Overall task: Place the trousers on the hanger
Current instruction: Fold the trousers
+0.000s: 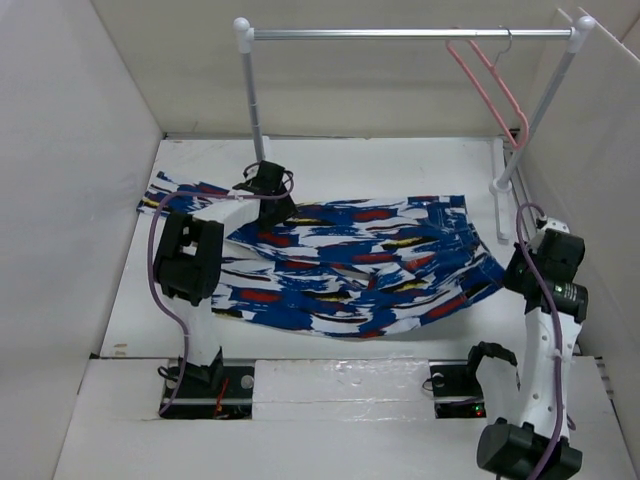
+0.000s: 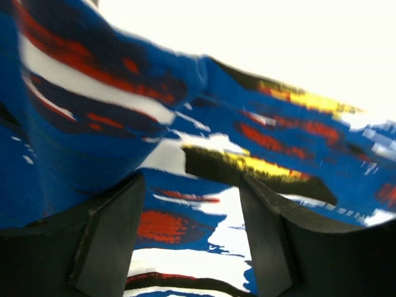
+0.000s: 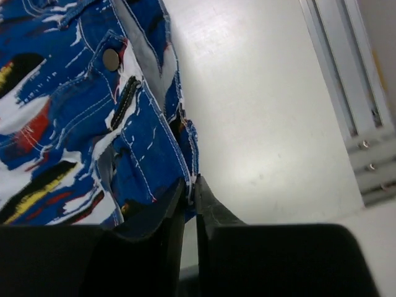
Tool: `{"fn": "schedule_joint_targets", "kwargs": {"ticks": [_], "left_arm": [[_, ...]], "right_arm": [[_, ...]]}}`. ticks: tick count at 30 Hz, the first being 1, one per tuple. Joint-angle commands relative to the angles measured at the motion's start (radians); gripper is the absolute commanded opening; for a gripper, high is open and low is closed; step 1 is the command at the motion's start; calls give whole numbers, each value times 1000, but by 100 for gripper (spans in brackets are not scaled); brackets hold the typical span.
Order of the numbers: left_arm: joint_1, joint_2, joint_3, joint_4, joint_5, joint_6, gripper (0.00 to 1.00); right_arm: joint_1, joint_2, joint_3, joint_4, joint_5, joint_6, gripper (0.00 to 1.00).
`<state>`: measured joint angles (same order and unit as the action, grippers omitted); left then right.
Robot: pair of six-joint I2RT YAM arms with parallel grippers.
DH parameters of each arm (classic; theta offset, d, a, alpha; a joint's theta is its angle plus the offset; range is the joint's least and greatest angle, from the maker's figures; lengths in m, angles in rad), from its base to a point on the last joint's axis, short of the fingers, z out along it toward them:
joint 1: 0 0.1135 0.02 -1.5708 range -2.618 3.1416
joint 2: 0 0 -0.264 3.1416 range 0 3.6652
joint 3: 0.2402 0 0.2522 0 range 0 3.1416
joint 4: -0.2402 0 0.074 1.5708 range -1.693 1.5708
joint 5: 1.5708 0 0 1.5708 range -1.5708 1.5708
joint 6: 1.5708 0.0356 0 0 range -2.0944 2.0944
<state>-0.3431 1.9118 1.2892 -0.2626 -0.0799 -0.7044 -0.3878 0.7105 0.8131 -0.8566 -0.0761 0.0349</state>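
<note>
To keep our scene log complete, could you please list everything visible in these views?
Blue-and-white printed fabric trousers: one, red, black, yellow streaks, spread on the table.
Thin pink clothes hanger: one, hanging on the rail, right end.
Silver rail with white posts: one, at the back.
White table: one, under everything.
Left fingers: black, open over the trousers.
Right fingers: black, shut on the trousers' waist edge.

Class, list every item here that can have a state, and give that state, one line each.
trousers: spread across the table, not hung, waist edge pinched
hanger: hanging by its hook on the rail, bare
left gripper: open, over the fabric
right gripper: shut on the trousers' waist edge
</note>
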Motion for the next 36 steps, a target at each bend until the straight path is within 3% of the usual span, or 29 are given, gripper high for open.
{"fn": "schedule_joint_targets", "kwargs": {"ticks": [1, 2, 3, 4, 7, 9, 10, 11, 12, 13, 14, 16, 17, 18, 22, 24, 25, 27, 31, 36], "left_arm": [[44, -54, 68, -49, -77, -7, 61], [53, -74, 73, -49, -80, 2, 63], [53, -111, 79, -53, -93, 14, 65], [53, -125, 93, -78, -107, 35, 68], [53, -218, 53, -113, -175, 63, 69], [67, -312, 6, -125, -234, 71, 69], [93, -342, -37, -135, -250, 71, 69], [111, -403, -60, -144, -264, 71, 69], [134, -440, -86, -153, -299, 69, 68], [204, -515, -176, -171, -302, 59, 61], [255, -516, -177, -171, -302, 48, 61], [396, -624, -285, -175, -195, 36, 52], [558, -689, -325, -175, -143, 34, 50], [629, -717, -358, -187, -68, 39, 46], [781, -784, -457, -256, -57, 17, 45], [922, -803, -494, -263, 3, 35, 45], [967, -791, -522, -270, -1, 60, 48], [967, -772, -528, -253, 15, 68, 53], [967, -705, -470, -305, 48, 128, 59], [893, -620, -418, -297, 92, 178, 61]], "right_arm": [[13, -29, 163, -189, 171, -3, 19], [29, -29, 202, -199, 191, -21, 53], [41, -26, 236, -187, 203, -21, 66], [53, 1, 262, -177, 194, -65, 72], [104, 49, 331, -144, 84, -122, 77], [183, 56, 311, -104, 45, -113, 76], [211, 58, 295, -76, 21, -119, 71], [237, 53, 272, 0, -13, -127, 50], [289, 58, 224, 25, -87, -131, 38], [356, 75, 172, 84, -172, -150, 7], [357, 90, 172, 112, -172, -159, 0], [496, 128, 118, 143, -215, -171, 0], [548, 148, 106, 180, -220, -182, 0], [602, 185, 100, 189, -212, -188, 0], [941, 254, 119, 222, -96, -168, 2], [1012, 271, 126, 229, -48, -168, 20], [1061, 291, 110, 250, -50, -156, 37], [1061, 293, 98, 260, -68, -155, 41], [1072, 264, 28, 336, -131, -148, 56], [1047, 245, -23, 353, -165, -151, 58]]}}
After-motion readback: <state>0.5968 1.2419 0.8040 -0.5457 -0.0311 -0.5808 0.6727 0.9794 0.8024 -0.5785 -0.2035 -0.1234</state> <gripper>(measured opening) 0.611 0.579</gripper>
